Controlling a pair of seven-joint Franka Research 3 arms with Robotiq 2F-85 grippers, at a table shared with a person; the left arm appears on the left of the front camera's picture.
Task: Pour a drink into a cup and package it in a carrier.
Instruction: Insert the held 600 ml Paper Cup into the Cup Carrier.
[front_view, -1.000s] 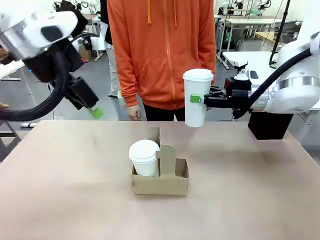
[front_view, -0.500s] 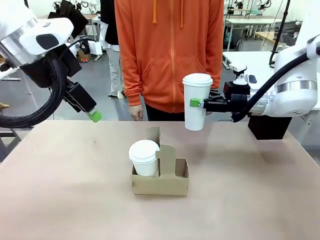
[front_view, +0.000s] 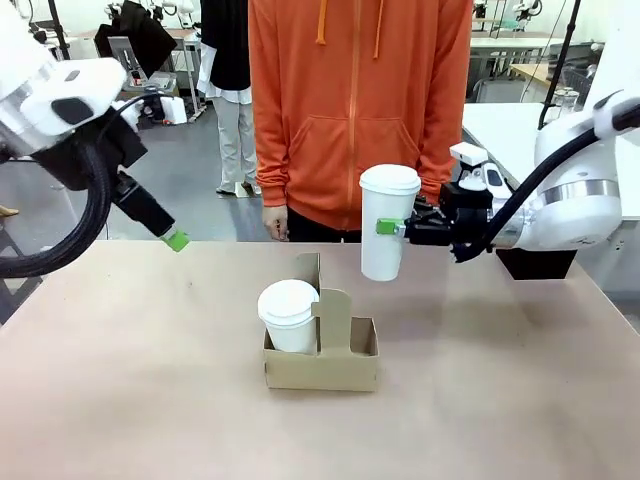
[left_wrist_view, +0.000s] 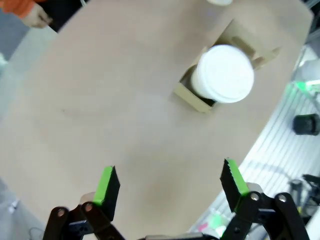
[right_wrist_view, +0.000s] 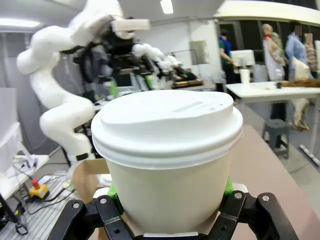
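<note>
the right gripper clamps the tall lidded cup upright in the air, above and slightly right of the carrier, whose empty right slot lies down and left of it, while the left gripper hangs wide and empty at the left.

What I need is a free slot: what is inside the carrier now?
A lidded white cup stands in the carrier's left slot. The other slot appears empty, its floor hidden by the cardboard walls. The lid hides the cup's contents.
</note>
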